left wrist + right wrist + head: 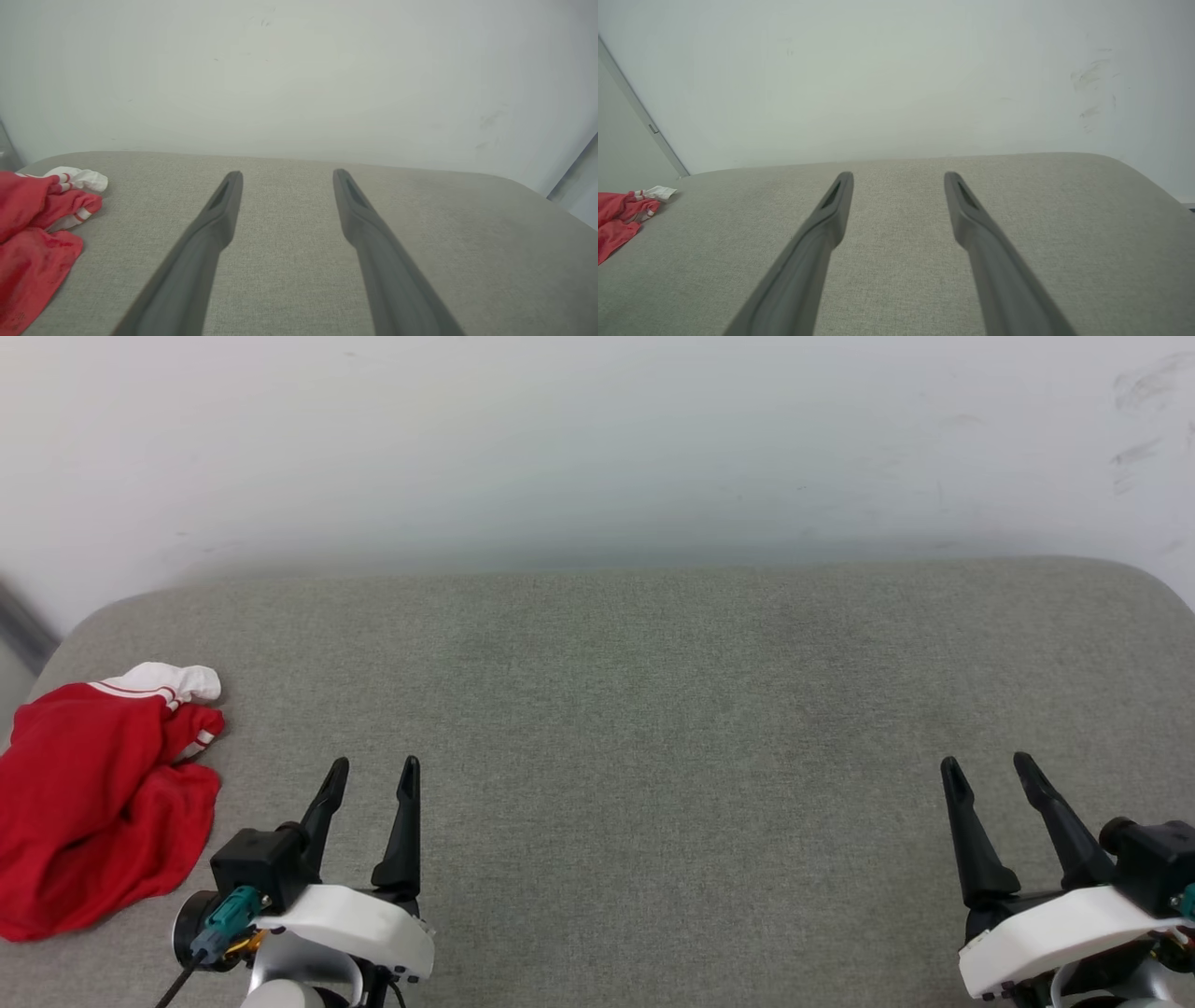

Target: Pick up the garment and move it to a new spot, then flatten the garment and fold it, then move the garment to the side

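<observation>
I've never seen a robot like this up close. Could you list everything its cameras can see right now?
garment: one, bright red with a white sleeve end and red-and-white stripe trim, lying crumpled at the left edge of the padded surface, apart from both grippers.
padded surface: one, grey woven fabric with rounded far corners, spread out in front of the robot.
wall: one, white with faint scuff marks, behind the padded surface.
left gripper: one, two dark fingers on a white wrist, lower left, open and holding nothing.
right gripper: one, two dark fingers on a white wrist, lower right, open and holding nothing.
</observation>
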Motion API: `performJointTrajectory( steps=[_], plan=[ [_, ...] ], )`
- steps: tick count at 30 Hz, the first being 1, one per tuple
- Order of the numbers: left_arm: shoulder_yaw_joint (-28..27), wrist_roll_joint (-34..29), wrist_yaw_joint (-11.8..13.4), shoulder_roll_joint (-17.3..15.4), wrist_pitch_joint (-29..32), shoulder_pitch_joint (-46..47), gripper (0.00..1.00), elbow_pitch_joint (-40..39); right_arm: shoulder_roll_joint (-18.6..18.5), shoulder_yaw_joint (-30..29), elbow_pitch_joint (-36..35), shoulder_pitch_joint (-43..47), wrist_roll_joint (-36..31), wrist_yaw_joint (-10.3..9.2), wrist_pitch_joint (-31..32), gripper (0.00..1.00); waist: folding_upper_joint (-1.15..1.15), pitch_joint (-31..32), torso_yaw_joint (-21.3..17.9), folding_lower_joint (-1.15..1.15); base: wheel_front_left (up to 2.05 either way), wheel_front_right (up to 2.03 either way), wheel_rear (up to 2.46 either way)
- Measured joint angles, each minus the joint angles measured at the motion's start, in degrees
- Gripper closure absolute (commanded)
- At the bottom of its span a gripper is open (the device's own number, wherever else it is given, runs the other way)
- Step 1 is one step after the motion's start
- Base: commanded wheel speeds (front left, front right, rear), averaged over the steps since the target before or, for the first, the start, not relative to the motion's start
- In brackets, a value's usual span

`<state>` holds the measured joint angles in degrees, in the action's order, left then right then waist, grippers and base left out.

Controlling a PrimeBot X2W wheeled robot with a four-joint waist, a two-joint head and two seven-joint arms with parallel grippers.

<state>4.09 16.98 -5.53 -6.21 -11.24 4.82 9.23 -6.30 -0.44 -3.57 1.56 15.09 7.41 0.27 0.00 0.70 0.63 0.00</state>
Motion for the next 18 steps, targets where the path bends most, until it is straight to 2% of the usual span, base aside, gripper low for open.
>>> performJointTrajectory(
  steps=[18],
  plan=[
    [-0.7,-4.4,-0.4,1.0,-2.1,0.0,0.00,2.2,1.6,-1.0,-1.6,1.1,-6.7,0.01,-0.6,0.00,0.00,0.1,0.3,0.00,0.00,0.00,0.00]
  ],
)
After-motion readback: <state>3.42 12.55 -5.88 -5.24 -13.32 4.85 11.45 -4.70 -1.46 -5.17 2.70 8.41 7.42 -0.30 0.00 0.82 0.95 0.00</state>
